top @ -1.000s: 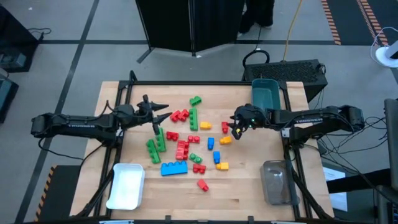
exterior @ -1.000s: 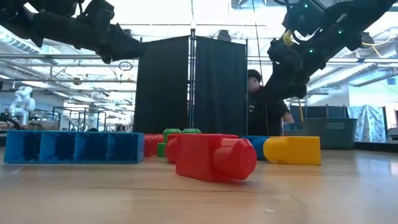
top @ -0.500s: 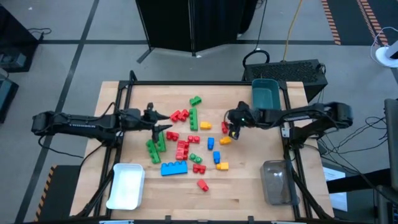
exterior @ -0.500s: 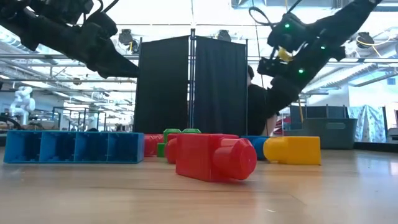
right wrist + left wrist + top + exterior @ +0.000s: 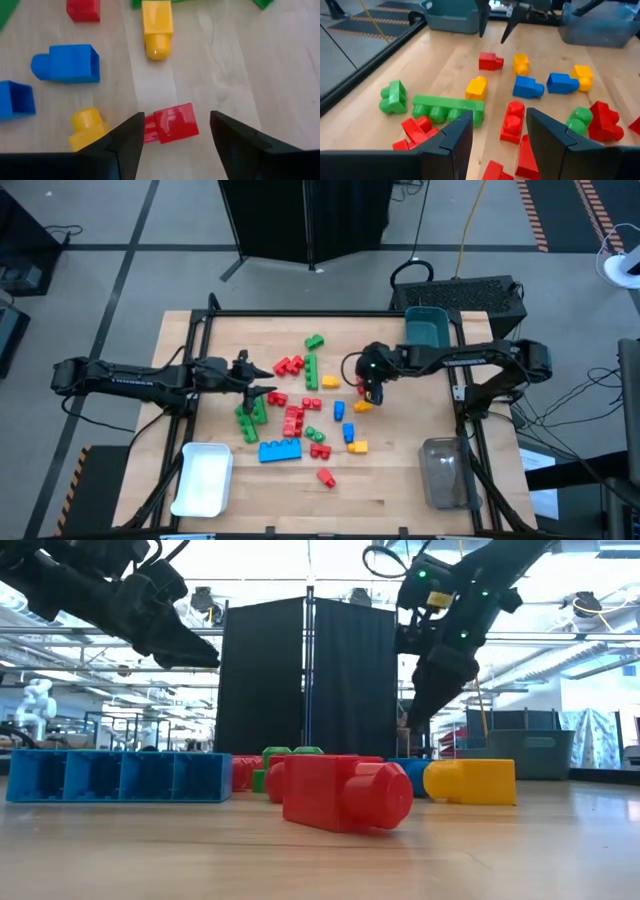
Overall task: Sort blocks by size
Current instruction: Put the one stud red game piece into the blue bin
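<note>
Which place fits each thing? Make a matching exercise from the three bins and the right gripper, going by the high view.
Things:
1. teal bin
2. white bin
3. clear bin
4. right gripper

Places:
A. open, above a small red brick
B. upper right in the high view
C. lower left in the high view
D. lower right in the high view

Pairs: 1-B, 2-C, 3-D, 4-A
</note>
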Controlling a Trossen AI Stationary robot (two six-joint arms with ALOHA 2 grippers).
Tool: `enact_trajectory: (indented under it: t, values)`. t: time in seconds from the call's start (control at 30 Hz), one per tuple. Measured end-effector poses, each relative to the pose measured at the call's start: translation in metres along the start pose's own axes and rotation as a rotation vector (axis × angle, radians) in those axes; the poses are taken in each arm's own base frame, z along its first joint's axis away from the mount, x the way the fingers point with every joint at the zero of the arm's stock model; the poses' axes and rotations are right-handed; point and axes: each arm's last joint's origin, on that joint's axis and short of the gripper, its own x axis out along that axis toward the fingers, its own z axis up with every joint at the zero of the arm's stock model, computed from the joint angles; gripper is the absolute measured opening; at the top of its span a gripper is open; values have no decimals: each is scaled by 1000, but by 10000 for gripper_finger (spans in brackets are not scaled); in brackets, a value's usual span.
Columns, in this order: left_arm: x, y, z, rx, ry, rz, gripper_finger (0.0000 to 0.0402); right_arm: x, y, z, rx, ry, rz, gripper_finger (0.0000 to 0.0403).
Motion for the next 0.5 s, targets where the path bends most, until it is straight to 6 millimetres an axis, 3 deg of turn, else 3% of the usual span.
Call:
enact_trajectory:
  t: [0.2,0.5]
  values:
    - [0,0,-4,-23,36,1,167,21,-3,3,-59,74,26,253]
    - [0,0,-8,-15,82,-3,167,36,-8,6,-49,180,53,281]
